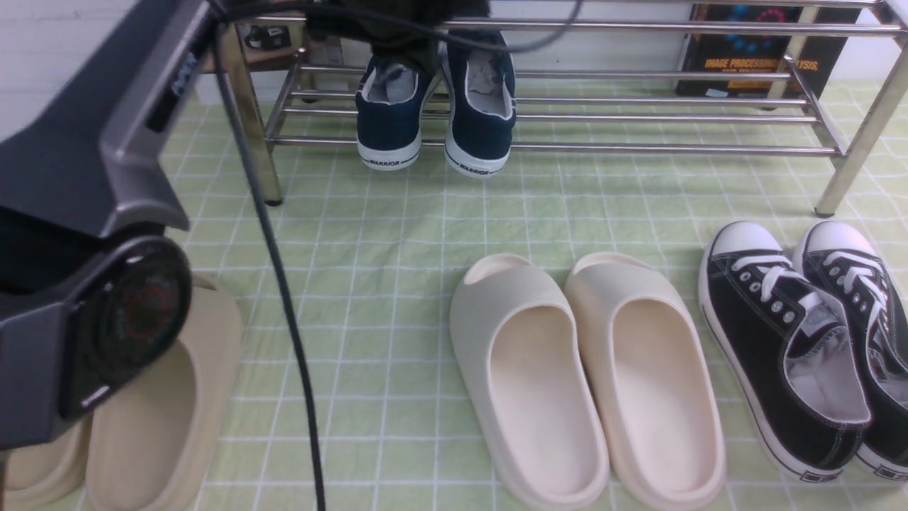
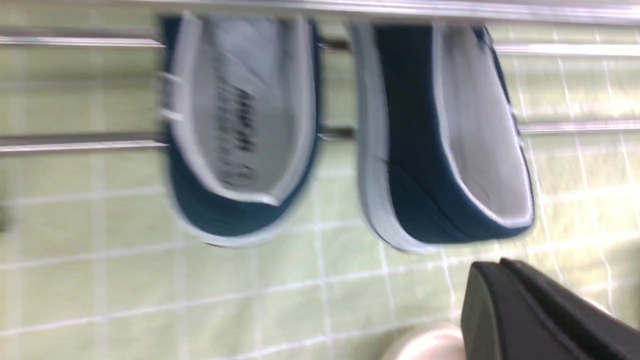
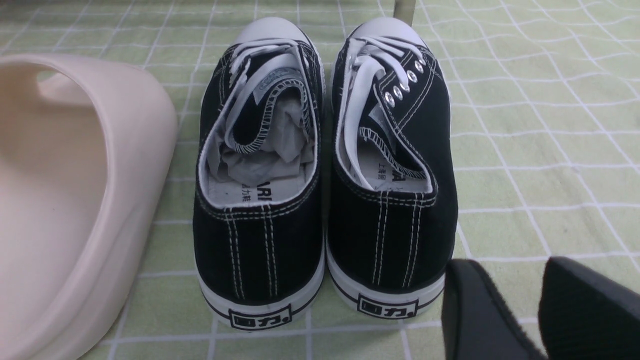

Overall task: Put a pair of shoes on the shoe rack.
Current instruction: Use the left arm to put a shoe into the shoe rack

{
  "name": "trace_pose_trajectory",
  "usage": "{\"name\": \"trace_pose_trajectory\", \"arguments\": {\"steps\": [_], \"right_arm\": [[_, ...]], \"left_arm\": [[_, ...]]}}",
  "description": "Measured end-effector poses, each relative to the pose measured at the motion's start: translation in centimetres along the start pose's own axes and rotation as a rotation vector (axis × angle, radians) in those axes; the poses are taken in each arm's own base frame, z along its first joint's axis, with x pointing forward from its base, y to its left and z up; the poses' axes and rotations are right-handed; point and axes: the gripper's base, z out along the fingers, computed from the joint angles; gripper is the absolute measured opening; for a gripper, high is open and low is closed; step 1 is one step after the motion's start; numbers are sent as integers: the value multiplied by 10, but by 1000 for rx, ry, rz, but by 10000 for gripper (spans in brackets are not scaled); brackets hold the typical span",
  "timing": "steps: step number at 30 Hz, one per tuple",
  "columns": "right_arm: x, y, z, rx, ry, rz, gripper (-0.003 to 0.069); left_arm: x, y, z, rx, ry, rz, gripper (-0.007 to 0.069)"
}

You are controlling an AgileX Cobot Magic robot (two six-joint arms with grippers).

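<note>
Shoes [image 1: 481,117] on rack [image 1: 638,148], heels overhanging

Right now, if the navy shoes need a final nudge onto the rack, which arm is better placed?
Left, probably: the left arm reaches over the navy shoes on the shoe rack, while the right gripper sits by the black sneakers.

This looks like a home hallway mocked up inside a robot lab. A wrinkled green checked cloth [image 1: 397,234] is spread under everything. Beyond the left fingers [image 2: 525,310], a chrome shoe rack [image 1: 610,147] holds the pair of shoes [image 1: 389,121]. Black sneakers [image 3: 260,235] stand just ahead of the right fingers [image 3: 480,320], with cream slides [image 1: 539,369] beside them. Behind the rack an image-processing textbook [image 1: 745,57] leans on a plain white wall [image 1: 57,50]. A cabled robot arm [image 1: 85,142] looms over the scene.
</note>
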Motion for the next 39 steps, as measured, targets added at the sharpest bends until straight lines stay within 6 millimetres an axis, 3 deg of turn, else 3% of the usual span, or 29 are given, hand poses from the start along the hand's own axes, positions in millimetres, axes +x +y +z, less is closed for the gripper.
{"name": "trace_pose_trajectory", "arguments": {"steps": [4, 5, 8, 9, 25, 31, 38, 39], "right_arm": [[0, 0, 0, 0, 0, 0, 239], [0, 0, 0, 0, 0, 0, 239], [0, 0, 0, 0, 0, 0, 239], [0, 0, 0, 0, 0, 0, 239], [0, 0, 0, 0, 0, 0, 239], [0, 0, 0, 0, 0, 0, 239], [0, 0, 0, 0, 0, 0, 239], [0, 0, 0, 0, 0, 0, 239]], "left_arm": [[22, -13, 50, 8, 93, 21, -13], [23, -14, 52, 10, 97, 22, -13], [35, -12, 96, 8, 111, 7, -13], [35, -10, 101, 0, 99, -8, -13], [21, -4, 102, -75, -69, -69, -13], [13, -7, 82, -79, -90, -62, -13], [-12, -21, -35, -55, -208, 15, -13], [-12, -22, -38, -55, -213, 18, -13]]}}
